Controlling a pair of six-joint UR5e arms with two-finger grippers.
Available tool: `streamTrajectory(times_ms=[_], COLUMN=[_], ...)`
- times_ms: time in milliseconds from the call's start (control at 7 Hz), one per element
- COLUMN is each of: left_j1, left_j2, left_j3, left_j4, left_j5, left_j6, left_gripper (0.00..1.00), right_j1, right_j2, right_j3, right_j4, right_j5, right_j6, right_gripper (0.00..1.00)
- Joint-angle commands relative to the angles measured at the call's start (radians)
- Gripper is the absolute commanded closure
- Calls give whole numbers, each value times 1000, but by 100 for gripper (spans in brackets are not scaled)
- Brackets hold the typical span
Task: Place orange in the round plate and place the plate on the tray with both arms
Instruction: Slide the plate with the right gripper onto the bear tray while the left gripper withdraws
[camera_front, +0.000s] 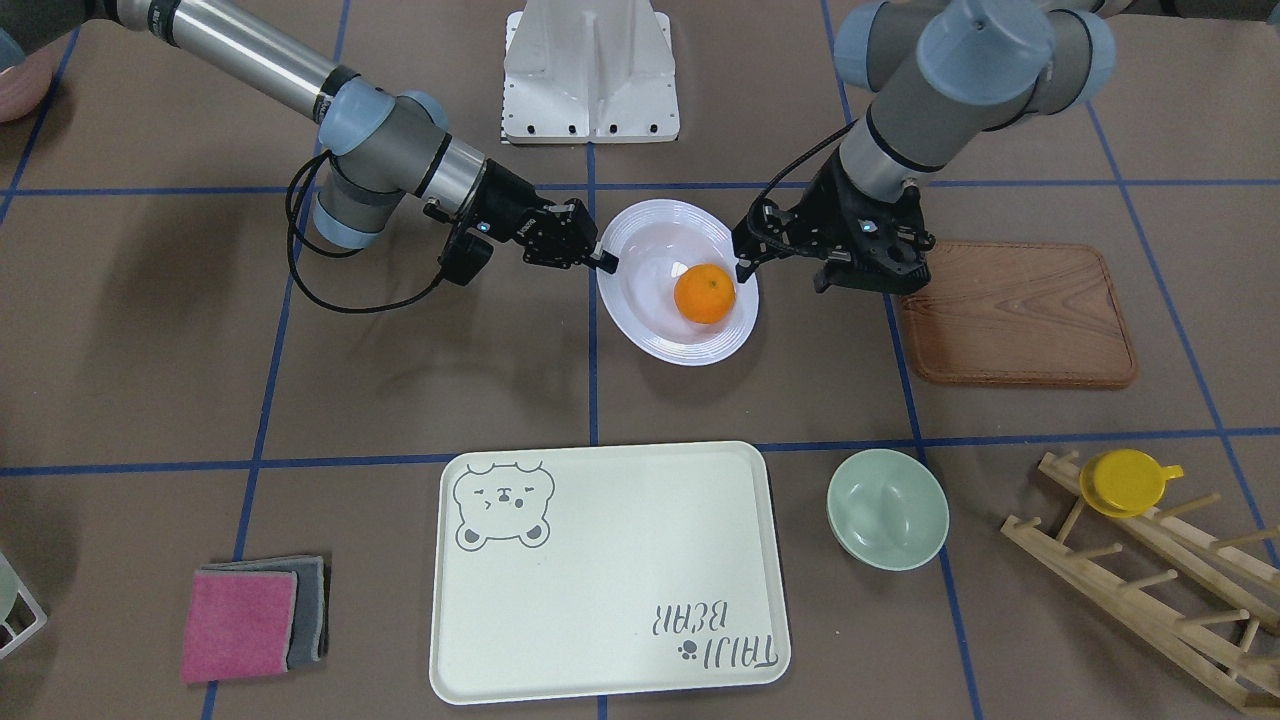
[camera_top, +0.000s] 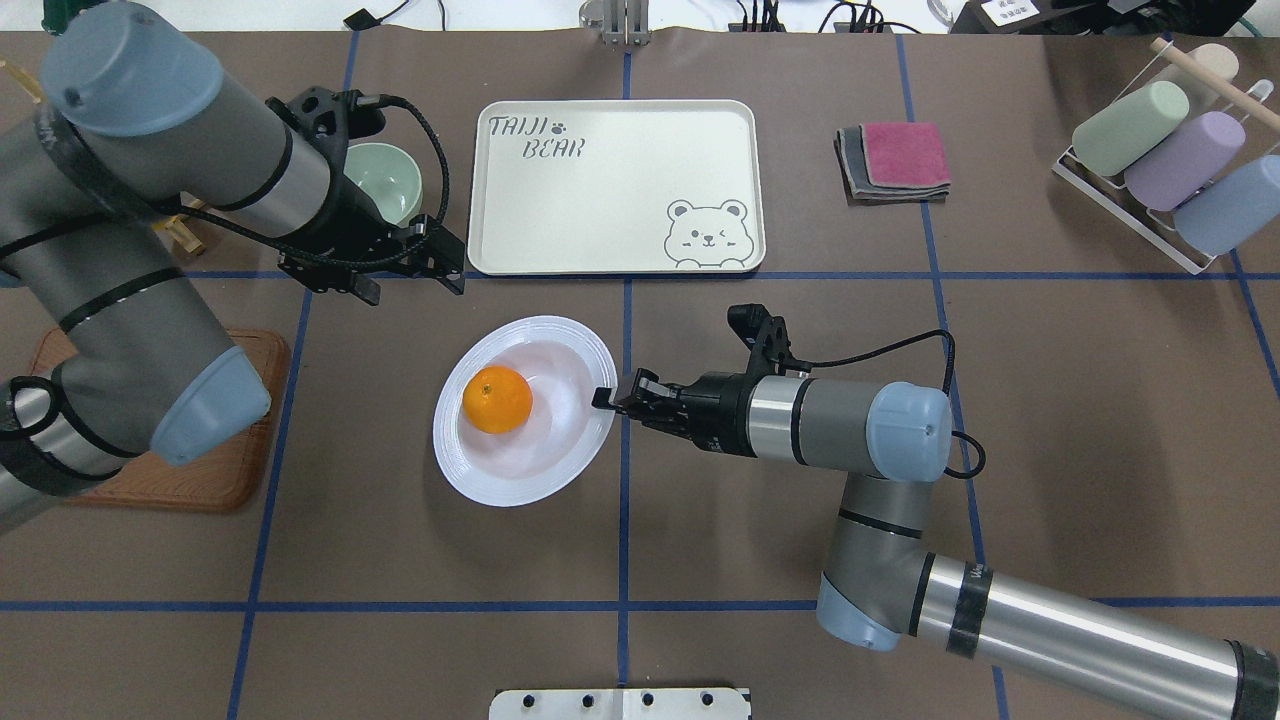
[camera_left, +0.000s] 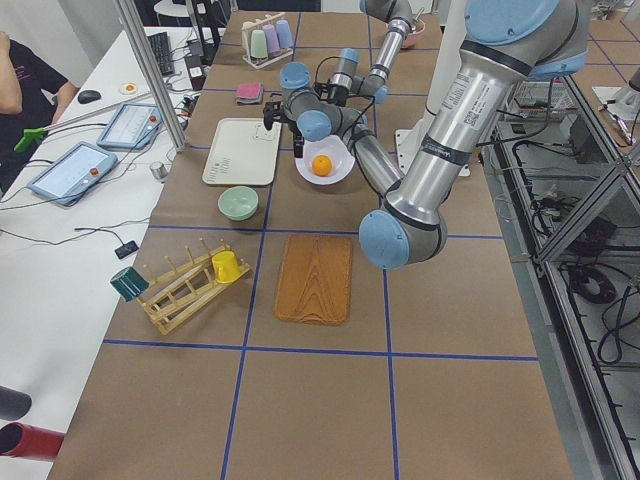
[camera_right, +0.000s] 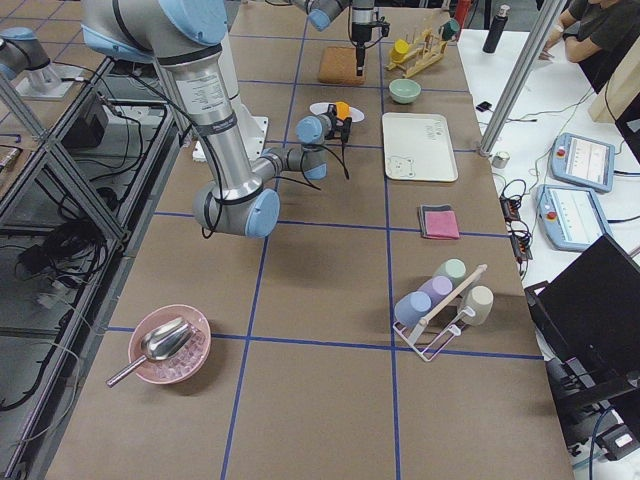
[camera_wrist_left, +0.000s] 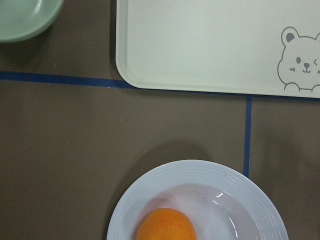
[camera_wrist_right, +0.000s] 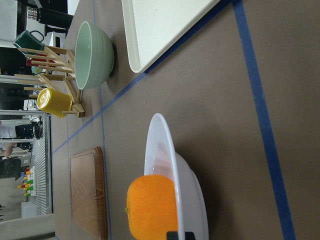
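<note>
meanwhile right fingers pinch the ridged rim of the glossy round plate, orange just beyond; left fingers spread, empty.

bright, even light from above; soft faint shadows beside the round plate; small glare streaks in its glossy well; focus mostly sharp.

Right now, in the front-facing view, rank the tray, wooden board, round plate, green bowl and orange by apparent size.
Largest to smallest:
1. tray
2. wooden board
3. round plate
4. green bowl
5. orange
The board and the plate are the closest pair, but the board's footprint is clearly larger.
</note>
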Motion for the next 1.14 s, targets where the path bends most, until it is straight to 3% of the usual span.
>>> streamTrajectory(times_ms=[0,286,429,714,1000], left_j1=[-58,-93,-98,-99,-100], left_j2=[57,88,90,94,94], left_j3=[-24,-23,-23,-23,-23], left_j4=[2,2,2,2,2], left_j5=[0,2,3,5,6], left_j6=[102,183,194,194,194], left_gripper=[4,4,4,4,4], right_j1=[-1,-1,23,60,60], right_j2=[0,11,52,113,172], right_j3=[3,-15,-21,-67,-170], right_j4=[127,54,-110,-280,-389], right_j5=[-193,-452,-503,-534,-597], right_j6=[120,193,209,257,346], right_gripper=[100,100,100,100,100])
